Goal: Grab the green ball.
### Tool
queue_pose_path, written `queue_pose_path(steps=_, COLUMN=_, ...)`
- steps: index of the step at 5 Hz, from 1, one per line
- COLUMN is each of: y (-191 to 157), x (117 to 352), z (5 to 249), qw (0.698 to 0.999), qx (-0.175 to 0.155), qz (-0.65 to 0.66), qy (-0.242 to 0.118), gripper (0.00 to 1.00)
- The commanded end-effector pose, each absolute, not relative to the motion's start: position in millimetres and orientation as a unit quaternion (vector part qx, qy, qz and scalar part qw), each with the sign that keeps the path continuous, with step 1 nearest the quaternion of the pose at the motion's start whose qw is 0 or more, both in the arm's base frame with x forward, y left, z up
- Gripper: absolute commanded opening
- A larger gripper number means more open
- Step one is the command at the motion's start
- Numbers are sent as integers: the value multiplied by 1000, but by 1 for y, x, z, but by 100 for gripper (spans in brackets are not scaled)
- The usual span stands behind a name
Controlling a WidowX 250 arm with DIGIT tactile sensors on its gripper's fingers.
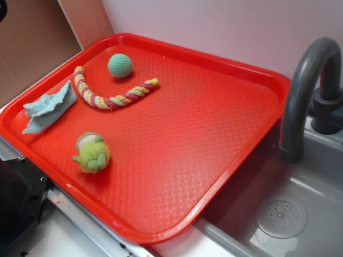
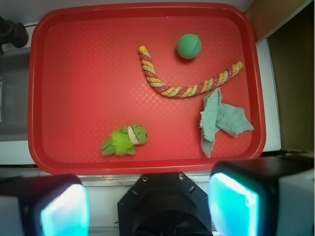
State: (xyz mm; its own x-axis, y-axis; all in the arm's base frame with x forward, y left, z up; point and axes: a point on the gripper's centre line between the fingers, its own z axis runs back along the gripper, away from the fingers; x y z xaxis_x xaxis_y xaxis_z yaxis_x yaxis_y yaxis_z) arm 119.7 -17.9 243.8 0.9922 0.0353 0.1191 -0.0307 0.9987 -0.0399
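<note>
The green ball, teal and knitted, rests near the far left corner of the red tray. In the wrist view it lies toward the upper right, well above my gripper. My gripper hovers high over the tray's near edge, open, with nothing between its two cyan pads. The exterior view does not show the gripper.
A striped rope toy curves just in front of the ball. A light blue cloth and a fuzzy yellow-green plush also lie on the tray. A grey sink with faucet stands right of the tray.
</note>
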Motion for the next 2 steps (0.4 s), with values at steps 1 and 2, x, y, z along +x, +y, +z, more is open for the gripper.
queue_pose_path(steps=1, y=-18, x=120, z=244, qw=998, qx=-19, qz=17, qy=-60, gripper=100)
queue_pose_path(steps=2, y=1, x=135, z=237, qw=987, qx=-29, qz=142, qy=-71, gripper=100)
